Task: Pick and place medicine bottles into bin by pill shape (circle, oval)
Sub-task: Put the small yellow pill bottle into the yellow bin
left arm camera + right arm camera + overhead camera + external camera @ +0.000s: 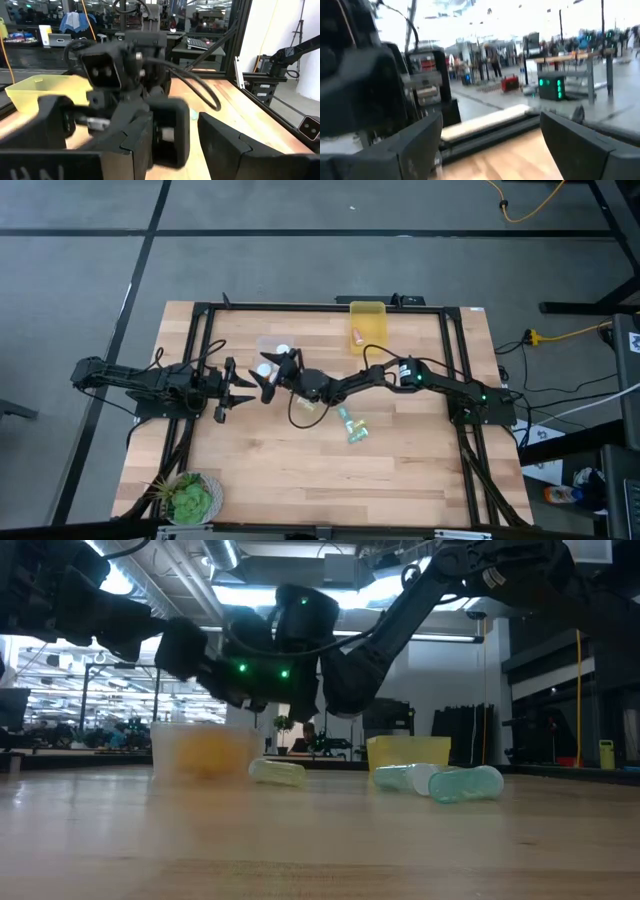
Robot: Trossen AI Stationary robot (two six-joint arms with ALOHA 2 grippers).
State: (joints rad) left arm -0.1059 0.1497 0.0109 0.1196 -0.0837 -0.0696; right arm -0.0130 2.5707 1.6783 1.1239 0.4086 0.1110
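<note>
A clear bin (pixel 262 343) at the table's far middle holds orange bottles with white caps (pixel 283 350); in the low view its contents show as an orange blur (pixel 205 752). A yellow bin (pixel 368 310) at the far edge holds one orange bottle (pixel 357 335). A pale green bottle (pixel 305 406) and two teal bottles (pixel 347 419) (pixel 357 435) lie on their sides on the table. My right gripper (pixel 276 370) is open and empty over the clear bin's near side. My left gripper (pixel 238 387) is open and empty just left of it.
A potted plant (pixel 190 498) stands at the near left corner. A black frame (pixel 200 330) runs along the table's left, far and right edges. A loose cable loop (pixel 300 415) hangs from my right arm above the pale green bottle. Bare wood lies near the front.
</note>
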